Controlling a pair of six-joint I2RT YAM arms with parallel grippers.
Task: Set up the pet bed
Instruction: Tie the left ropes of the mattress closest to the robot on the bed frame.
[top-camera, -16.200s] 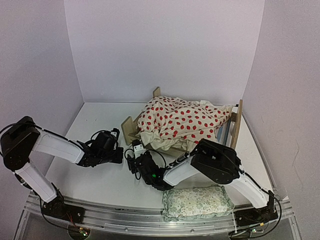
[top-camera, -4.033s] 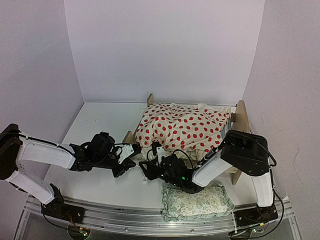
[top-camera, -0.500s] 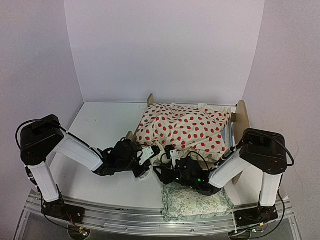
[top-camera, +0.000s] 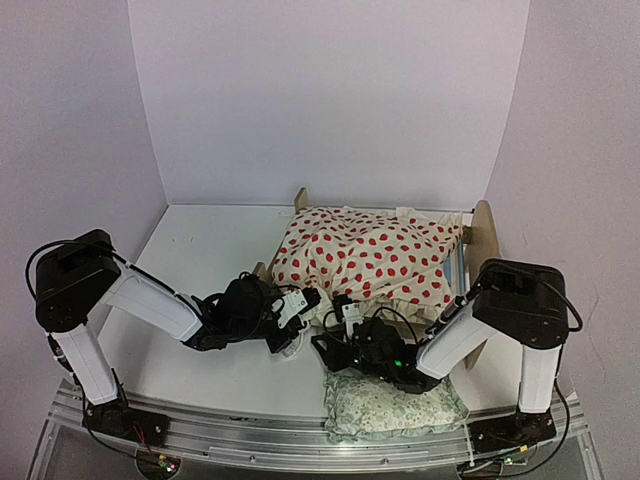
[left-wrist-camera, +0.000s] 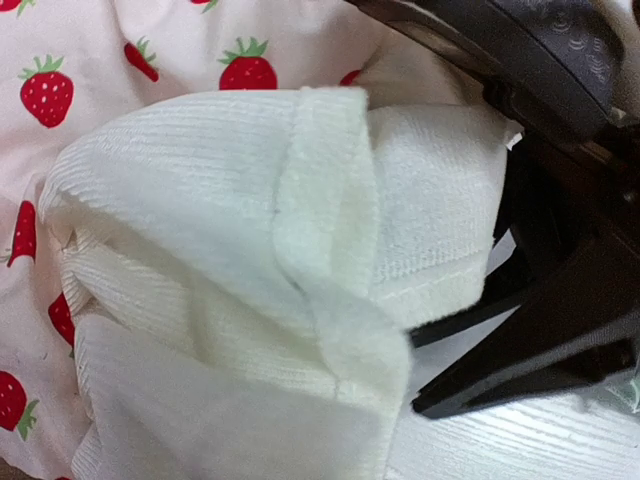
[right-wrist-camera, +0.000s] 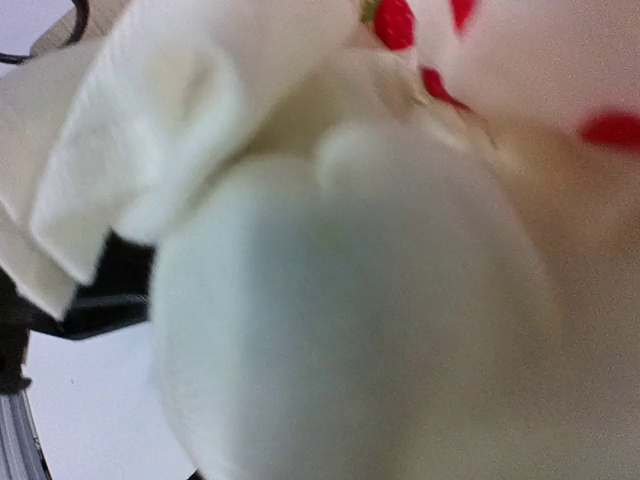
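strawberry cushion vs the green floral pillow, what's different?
Size: cushion much larger than pillow. Print: cushion cream with red strawberries; pillow green floral. Pose: cushion lies crumpled over the pet bed; pillow lies flat on the table at its near edge. Both soft fabric.

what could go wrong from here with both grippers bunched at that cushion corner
1. The left gripper and right gripper work the same near corner of the cushion, very close together; they could collide.
2. Tugging the bunched cushion might drag or tip the pet bed beneath it.
3. Fabric blocks the right wrist view, so a missed grip could go unnoticed.
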